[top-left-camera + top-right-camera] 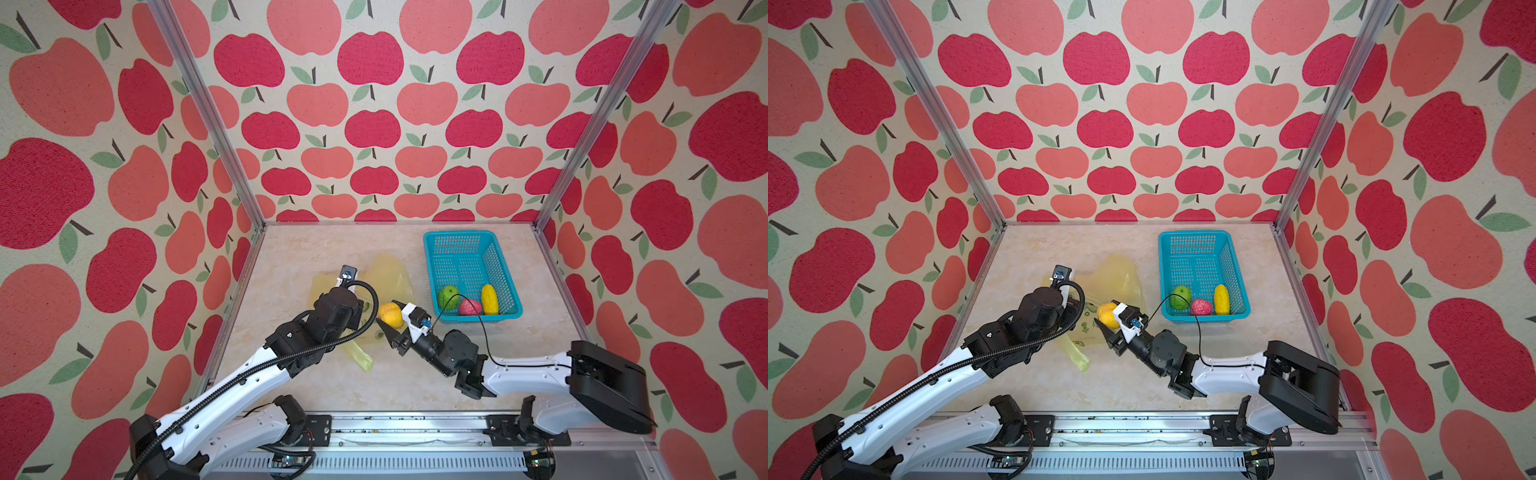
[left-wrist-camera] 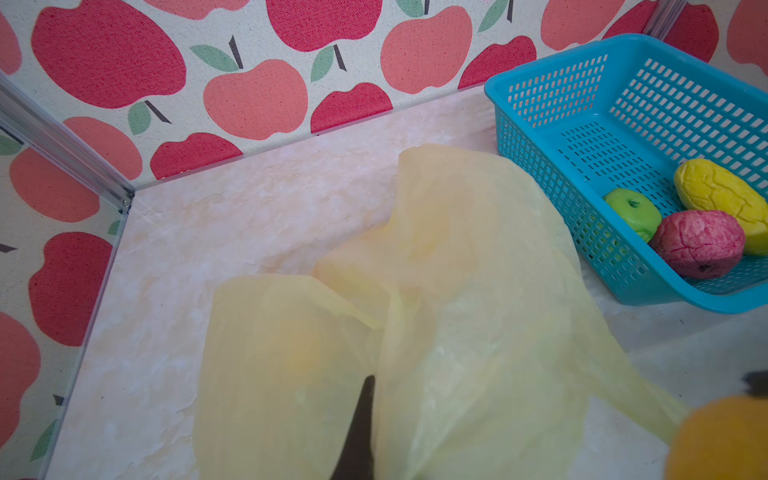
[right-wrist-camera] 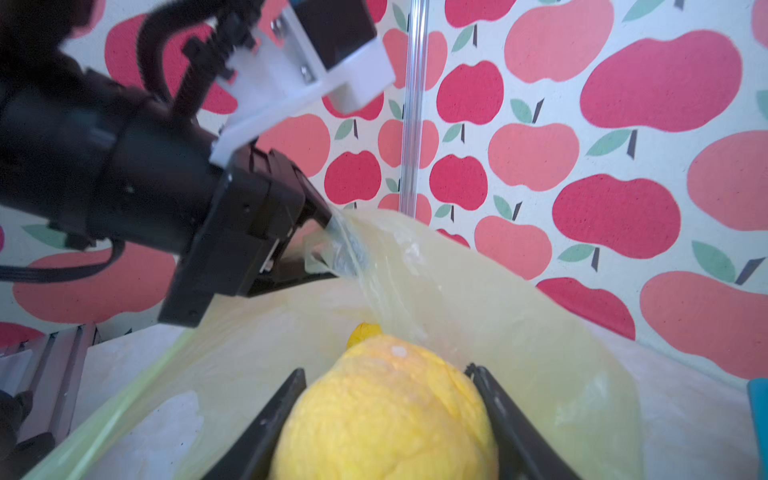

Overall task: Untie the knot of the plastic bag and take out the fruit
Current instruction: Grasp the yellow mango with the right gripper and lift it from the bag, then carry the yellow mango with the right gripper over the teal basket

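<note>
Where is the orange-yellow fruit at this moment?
In both top views the orange-yellow fruit is held in the right gripper, beside the plastic bag, left of the blue basket.

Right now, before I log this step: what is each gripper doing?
The left gripper: shut, pinching the plastic bag.
The right gripper: jaws closed on the yellow-orange fruit.

plastic bag [image 1: 390,272]: pale-yellow, translucent, crumpled; fruit [image 1: 390,314]: yellow-orange (wrinkled skin), at bag's edge
</note>
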Robot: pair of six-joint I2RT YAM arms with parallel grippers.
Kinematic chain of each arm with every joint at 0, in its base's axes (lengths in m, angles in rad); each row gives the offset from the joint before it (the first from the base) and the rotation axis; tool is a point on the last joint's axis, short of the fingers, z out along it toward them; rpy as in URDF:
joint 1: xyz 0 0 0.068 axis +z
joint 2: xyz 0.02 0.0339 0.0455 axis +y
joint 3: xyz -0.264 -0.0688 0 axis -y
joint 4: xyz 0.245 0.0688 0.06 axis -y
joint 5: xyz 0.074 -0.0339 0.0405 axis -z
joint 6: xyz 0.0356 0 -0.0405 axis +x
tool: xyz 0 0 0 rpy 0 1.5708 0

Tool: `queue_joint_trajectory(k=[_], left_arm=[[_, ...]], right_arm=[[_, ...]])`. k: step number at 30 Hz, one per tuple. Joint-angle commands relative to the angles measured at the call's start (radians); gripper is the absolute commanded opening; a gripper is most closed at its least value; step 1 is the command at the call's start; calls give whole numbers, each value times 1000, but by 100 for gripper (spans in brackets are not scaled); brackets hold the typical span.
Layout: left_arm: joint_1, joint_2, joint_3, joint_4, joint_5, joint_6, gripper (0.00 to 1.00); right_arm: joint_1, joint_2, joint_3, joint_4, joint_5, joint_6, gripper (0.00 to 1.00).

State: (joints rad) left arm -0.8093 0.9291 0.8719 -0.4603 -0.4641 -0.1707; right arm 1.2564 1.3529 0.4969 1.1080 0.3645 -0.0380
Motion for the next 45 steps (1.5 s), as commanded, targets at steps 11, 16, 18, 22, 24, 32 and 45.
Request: queue_joint_trajectory(k=[11, 16, 18, 22, 24, 32, 45], left_arm=[[7, -8, -8, 4, -3, -21, 0], [7, -6, -8, 5, 2, -20, 0], [8, -5, -10, 8, -1, -20, 0], [9, -6, -10, 6, 2, -20, 0], [8, -9, -8, 4, 5, -19, 0], [10, -21, -9, 0, 4, -18, 0], [10, -31, -12, 2, -1, -15, 0]], right_arm=[[-409, -469, -4, -751, 64, 184, 39], [-624, -398, 82, -981, -61, 288, 40], [-695, -311, 136, -1051, -143, 311, 40], [-760, -107, 261, -1144, -247, 322, 36], [-770, -12, 314, -1161, -281, 317, 35], [-778, 214, 439, -1128, -304, 303, 39], [-779, 485, 629, -1168, -338, 310, 45]])
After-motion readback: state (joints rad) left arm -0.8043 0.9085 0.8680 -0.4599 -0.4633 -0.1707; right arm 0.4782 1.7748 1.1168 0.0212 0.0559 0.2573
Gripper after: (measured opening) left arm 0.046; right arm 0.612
